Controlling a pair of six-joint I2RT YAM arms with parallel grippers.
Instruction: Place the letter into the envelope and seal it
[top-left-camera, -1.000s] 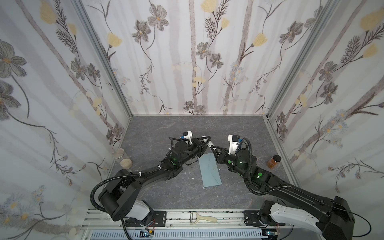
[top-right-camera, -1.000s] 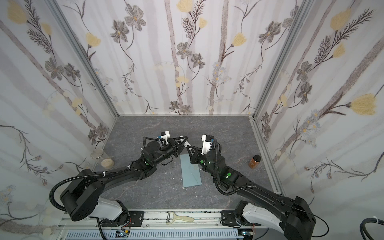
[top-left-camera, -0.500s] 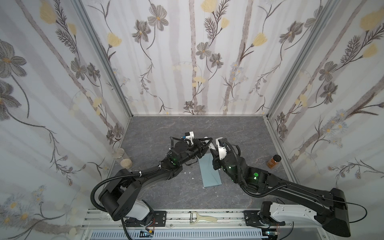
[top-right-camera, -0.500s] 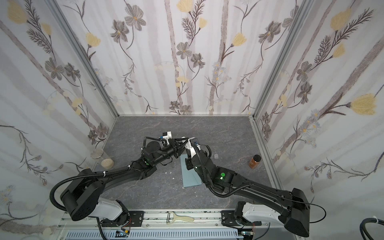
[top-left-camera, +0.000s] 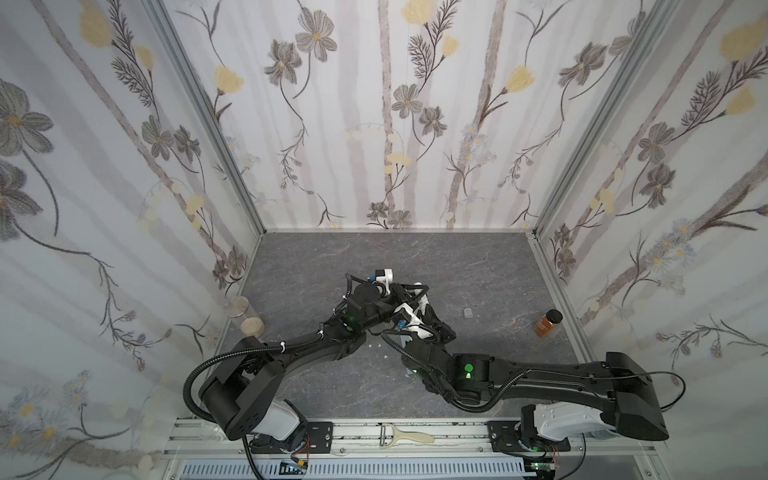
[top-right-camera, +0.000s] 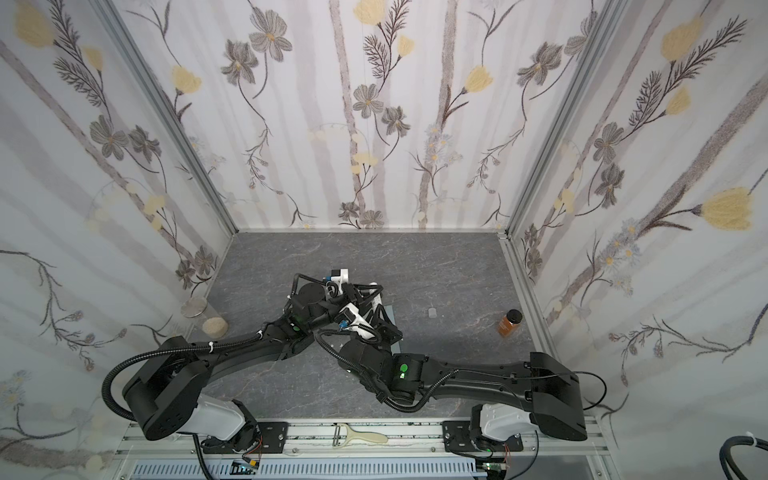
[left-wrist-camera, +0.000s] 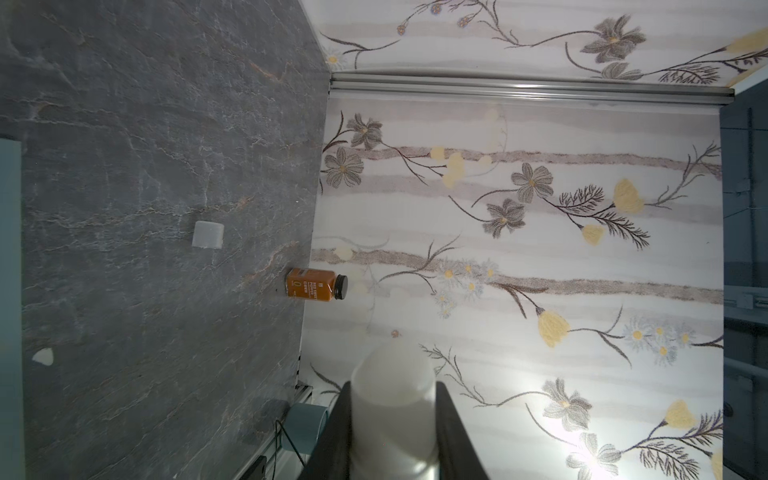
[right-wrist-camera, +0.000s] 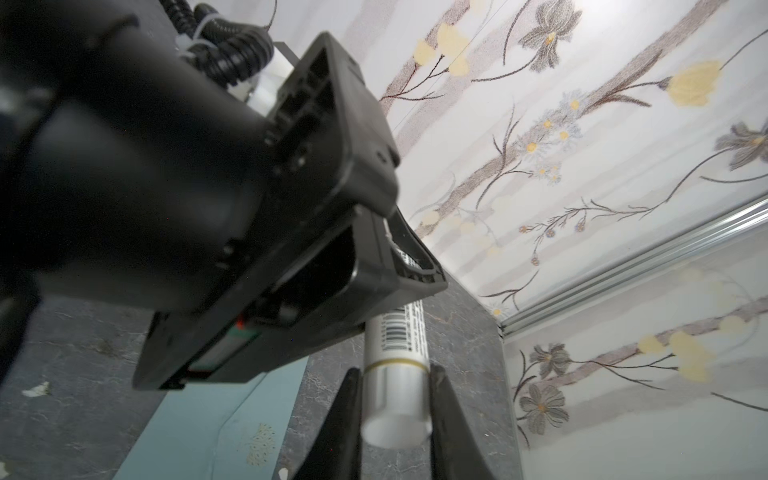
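Both arms meet over the middle of the worktop (top-left-camera: 478, 266), and from above they hide most of what I care about: the left arm (top-left-camera: 307, 353) and right arm (top-left-camera: 532, 372) cross over the envelope, so both top views give me only slivers of it. The right wrist view is better. There the envelope (right-wrist-camera: 208, 419) lies flat on the worktop beneath the two pincers, blue-grey, with a small floral sprig showing on it. I cannot tell whether that sprig belongs to the letter, nor make the letter out as a sheet of its own. The left pincer (left-wrist-camera: 394, 386) is closed on the glue stick (left-wrist-camera: 392, 365), whose rounded white end pokes out past the fingers. The right pincer (right-wrist-camera: 395, 370) clamps the same stick at its silver end, next to the barcode. The left pincer's black body fills much of that view, blocking the worktop behind it. To the right of the pincers, apart from them, a small translucent cap (top-left-camera: 467, 312) lies on the bare worktop. Farther right an amber bottle (top-left-camera: 548, 322) with a black lid stands close by the right wall. Against the left wall sit a glass jar (top-left-camera: 237, 306) and a round beige disc (top-left-camera: 252, 326). A white paper scrap (left-wrist-camera: 43, 356) lies near the envelope, and a peeler (top-left-camera: 405, 436) rests on the near rail.
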